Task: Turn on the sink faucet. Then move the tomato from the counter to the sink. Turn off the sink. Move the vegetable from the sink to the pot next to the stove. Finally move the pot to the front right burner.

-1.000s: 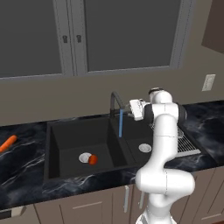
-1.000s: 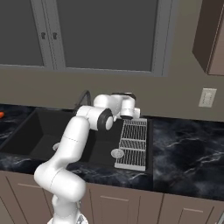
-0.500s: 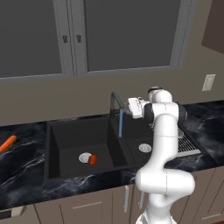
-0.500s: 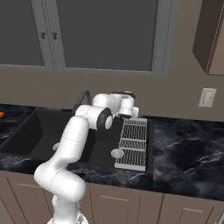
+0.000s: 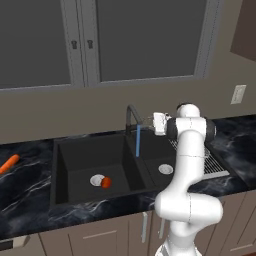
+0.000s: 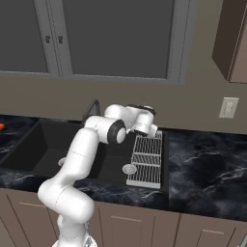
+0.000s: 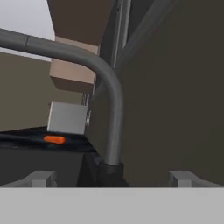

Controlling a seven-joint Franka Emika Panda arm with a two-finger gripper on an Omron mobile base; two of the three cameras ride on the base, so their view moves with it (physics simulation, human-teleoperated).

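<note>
The dark sink faucet (image 5: 130,113) stands behind the black sink (image 5: 75,165), and a blue stream of water (image 5: 138,141) falls from its spout. The red-orange tomato (image 5: 106,182) lies in the left basin beside the silver drain (image 5: 97,180). My gripper (image 5: 149,122) is level with the faucet, just to its right, and open. In the hand view the faucet (image 7: 114,118) rises between my spread fingertips (image 7: 42,177), with the gripper (image 7: 111,177) centred on the faucet's base. The black marble counter (image 5: 25,175) runs along both sides of the sink. The pot, the stove and the front right burner are out of view.
A long orange carrot (image 5: 9,163) lies on the counter at the far left. A grey dish rack (image 6: 147,159) covers the right part of the right basin, next to its drain (image 6: 129,169). Dark cabinets (image 5: 145,40) hang above, and a wall outlet (image 5: 238,94) is to the right.
</note>
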